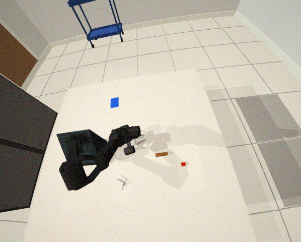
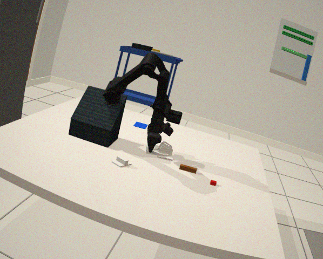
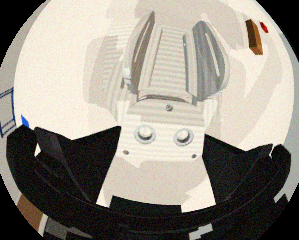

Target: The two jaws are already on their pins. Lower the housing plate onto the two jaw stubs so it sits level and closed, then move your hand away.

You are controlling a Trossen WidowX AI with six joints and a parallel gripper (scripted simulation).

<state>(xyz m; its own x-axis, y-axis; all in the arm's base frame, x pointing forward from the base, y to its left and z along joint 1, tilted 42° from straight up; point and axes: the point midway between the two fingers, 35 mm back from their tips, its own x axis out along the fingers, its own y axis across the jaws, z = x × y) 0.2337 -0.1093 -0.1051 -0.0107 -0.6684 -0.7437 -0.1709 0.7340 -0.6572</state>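
Observation:
My gripper (image 3: pixel 161 134) (image 2: pixel 150 150) is shut on the pale housing plate (image 3: pixel 160 149), with one finger at each side edge in the wrist view. The plate has two ringed round holes, and a pale round stub end shows in each. It looks about level; whether any gap is left below it cannot be told. The two jaws, left (image 3: pixel 140 52) and right (image 3: pixel 209 62), stand upright ahead of the plate, curved and spaced apart over a ribbed pale base. The jaws also show as a small grey shape (image 2: pixel 165 148) beside the fingers in the exterior view. The pins under the plate are hidden.
A brown block (image 1: pixel 161 154) (image 2: pixel 188 168) (image 3: pixel 254 37) and a small red cube (image 1: pixel 183 164) (image 2: pixel 213 182) lie beyond the jaws. A pale angled bracket (image 1: pixel 123 180) (image 2: pixel 122 161) sits to one side. A blue square (image 1: pixel 114 102) (image 2: pixel 140 124) lies on the table.

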